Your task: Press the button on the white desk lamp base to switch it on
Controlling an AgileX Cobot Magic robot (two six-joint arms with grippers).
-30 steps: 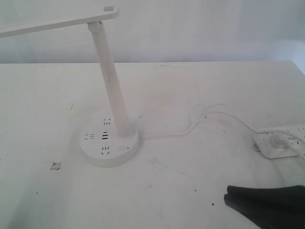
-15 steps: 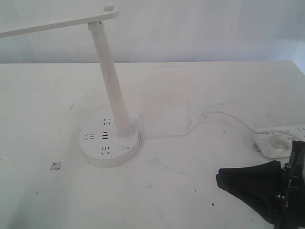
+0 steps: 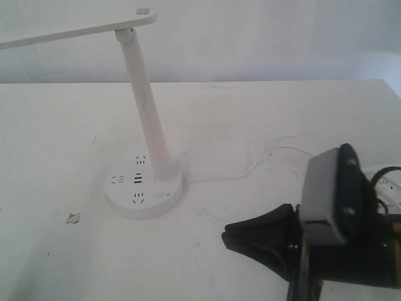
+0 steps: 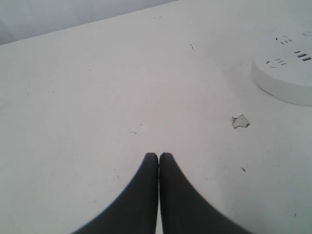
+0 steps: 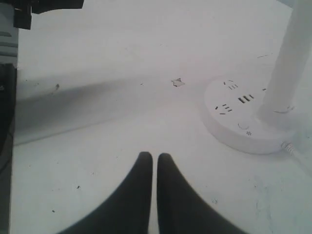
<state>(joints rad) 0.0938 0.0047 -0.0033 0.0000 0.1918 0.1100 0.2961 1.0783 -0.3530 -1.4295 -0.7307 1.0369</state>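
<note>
White plastic is forming the white desk lamp base [image 3: 144, 191], the button [image 3: 160, 194] lying at its five o'clock. The right hand [image 3: 227, 238], fingers narrowed together, is hovering apart at four o'clock; the left hand [image 4: 159, 156] is pinching empty.

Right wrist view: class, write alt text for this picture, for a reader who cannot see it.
The black right gripper, shut, is above a white table, apart from the white desk lamp base ahead of it. The button lies on the side of the base facing the gripper, near dark socket slots and the slanted stem.
</note>
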